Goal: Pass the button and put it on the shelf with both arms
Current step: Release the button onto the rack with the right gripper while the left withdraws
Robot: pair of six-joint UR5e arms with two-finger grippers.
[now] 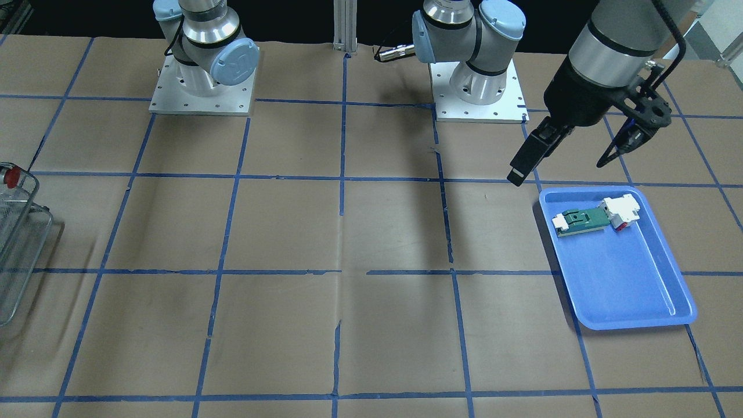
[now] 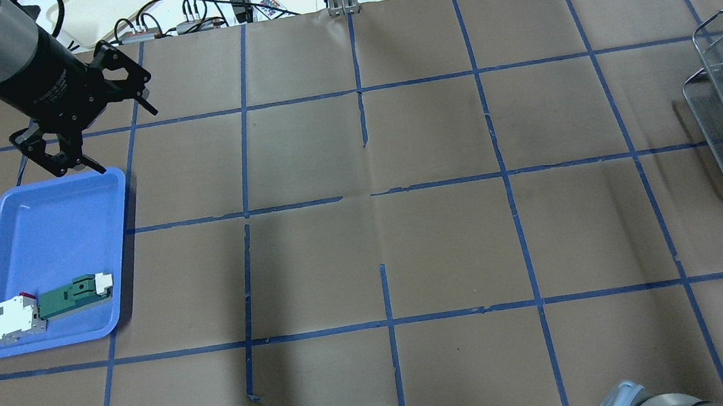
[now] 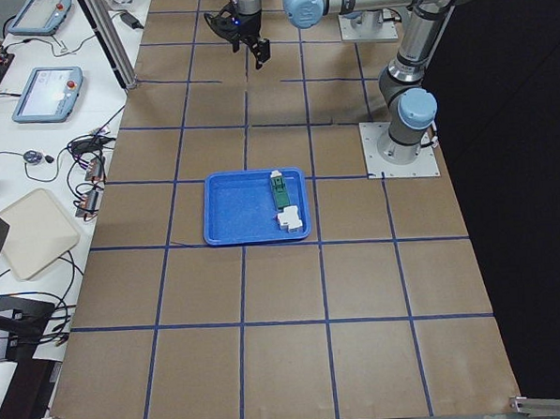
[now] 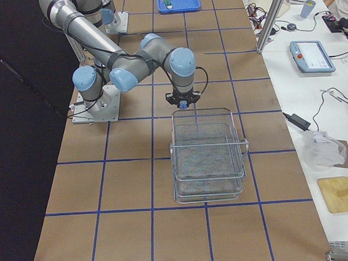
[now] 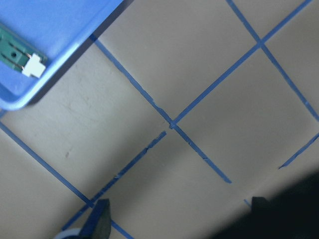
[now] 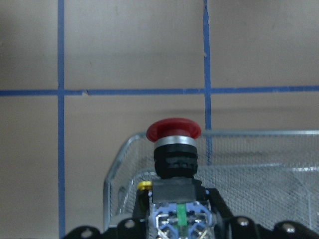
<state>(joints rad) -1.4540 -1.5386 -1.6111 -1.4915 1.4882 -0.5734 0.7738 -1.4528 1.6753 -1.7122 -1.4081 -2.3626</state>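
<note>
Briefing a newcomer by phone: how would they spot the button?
Find the wire-mesh shelf at the robot's right. At its rim the right claw holds the button: a red mushroom cap on a black collar, unlike the two parts in the blue tray.

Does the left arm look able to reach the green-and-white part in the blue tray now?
Probably yes. The left tool hangs open near the blue tray, and nothing covers the green-and-white part. The white block lies against one end of it, so a grip there could be crowded.

Brown table (image 2: 448, 247) (blue tape grid (image 2: 503, 174))
</note>
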